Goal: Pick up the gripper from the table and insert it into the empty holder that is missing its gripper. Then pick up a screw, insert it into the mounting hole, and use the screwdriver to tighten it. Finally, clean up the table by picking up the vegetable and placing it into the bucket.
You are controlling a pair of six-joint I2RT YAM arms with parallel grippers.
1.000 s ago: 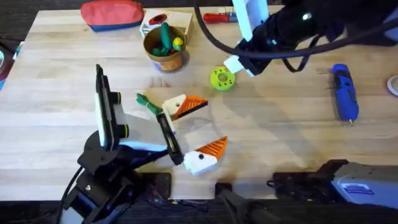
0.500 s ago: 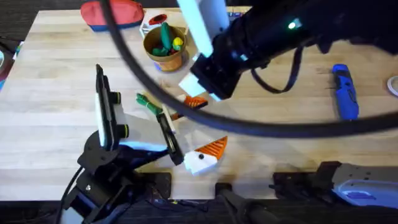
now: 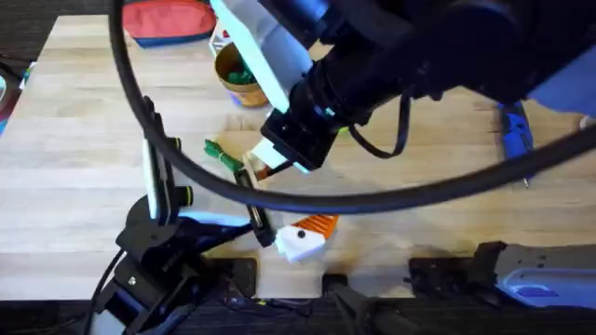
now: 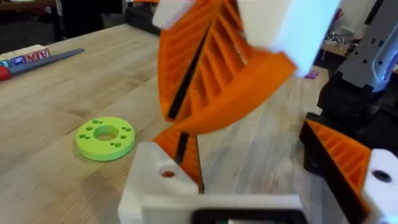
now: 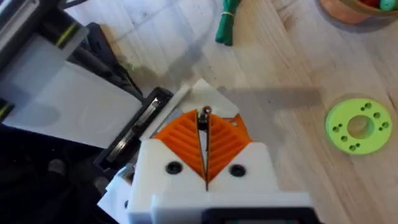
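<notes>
The right gripper, pads pressed together on 1 small screw, hovers over the holder. 1 vegetable lies just left; 1 screwdriver lies far right.

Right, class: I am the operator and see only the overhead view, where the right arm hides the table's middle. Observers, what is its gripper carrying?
Observer: The right gripper is shut on a small screw held at its tips.
Operator: What sits below it?
Observer: The white holder, with an open mounting hole in its top.
Operator: And the green disc?
Observer: The green disc lies flat on the table, apart from the holder.
</notes>
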